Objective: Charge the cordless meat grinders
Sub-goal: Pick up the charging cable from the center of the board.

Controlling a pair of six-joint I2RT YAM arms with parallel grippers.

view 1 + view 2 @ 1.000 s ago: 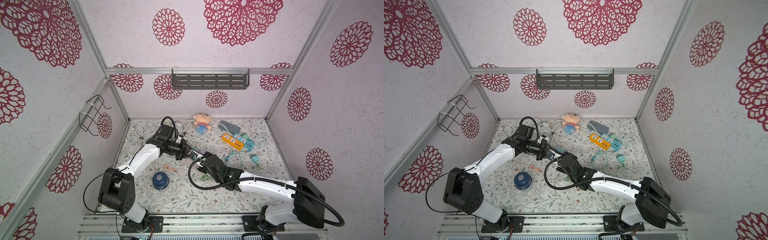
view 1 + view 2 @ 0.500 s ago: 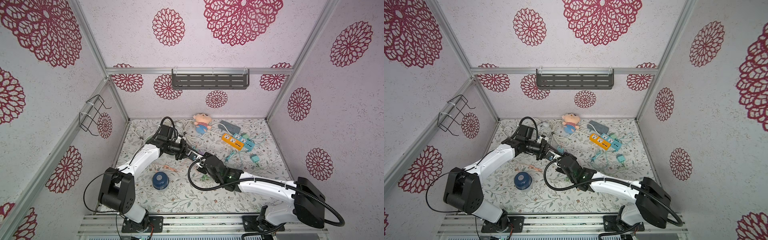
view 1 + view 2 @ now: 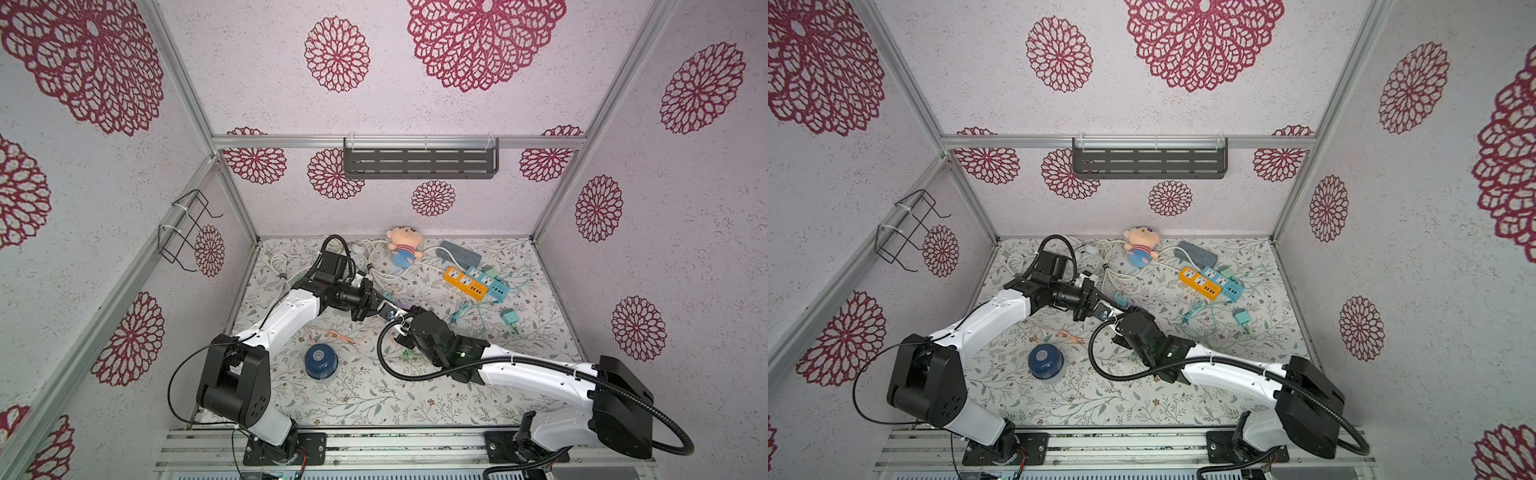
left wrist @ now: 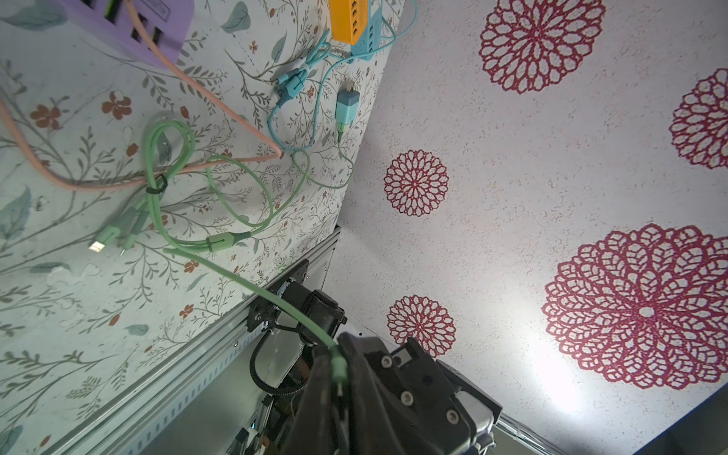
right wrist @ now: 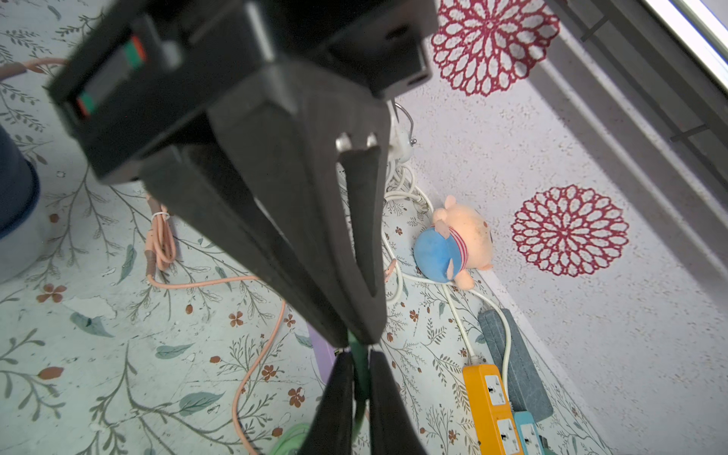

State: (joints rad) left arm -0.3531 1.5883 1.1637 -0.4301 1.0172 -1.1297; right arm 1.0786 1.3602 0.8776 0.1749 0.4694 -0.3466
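the left gripper [image 4: 338, 370] is pressed together on the plug end of a light green charging cable [image 4: 227, 240], which it holds off the floral mat [image 3: 374, 399] near the middle of the cell. the right gripper [image 5: 360, 356] meets it almost tip to tip. its fingers [image 5: 338, 394] stand narrowly apart with the same cable running between them, and whether they press on it cannot be told. the rest of the cable lies in loose loops on the mat. the navy blue domed meat grinder [image 3: 321, 360], with a silver top button, stands upright on the near left of the mat, apart from both grippers. a purple power strip [image 4: 157, 23] lies close by the two grippers, and an orange power strip [image 3: 465, 283] lies farther right.
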